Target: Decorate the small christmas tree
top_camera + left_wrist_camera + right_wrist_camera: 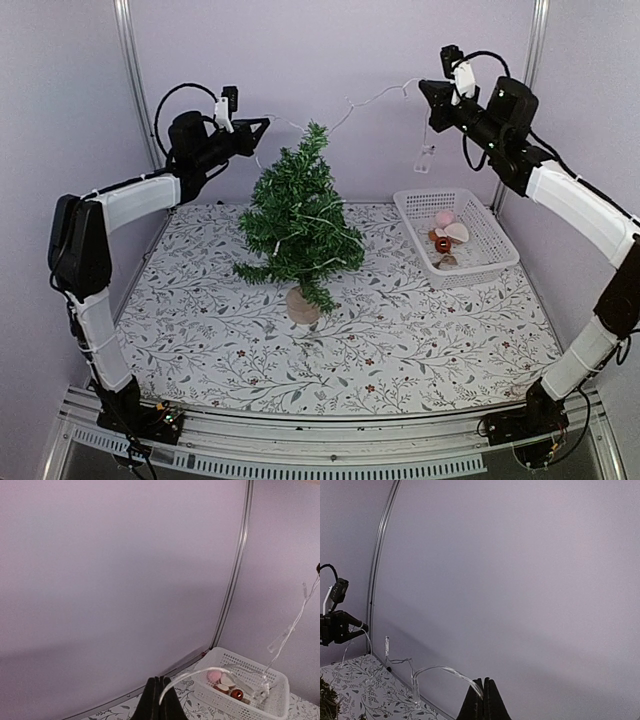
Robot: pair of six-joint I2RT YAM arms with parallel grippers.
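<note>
Both left end effector [265, 124] and right end effector [424, 88] pinch wire [380, 95]; small christmas tree [300, 215] upright.

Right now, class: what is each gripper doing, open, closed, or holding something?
Left gripper: closed on the light string.
Right gripper: closed on the same light string.

A lab test booth: plain lilac walls [330, 60], aluminium posts [137, 80], floral tabletop [400, 330].
</note>
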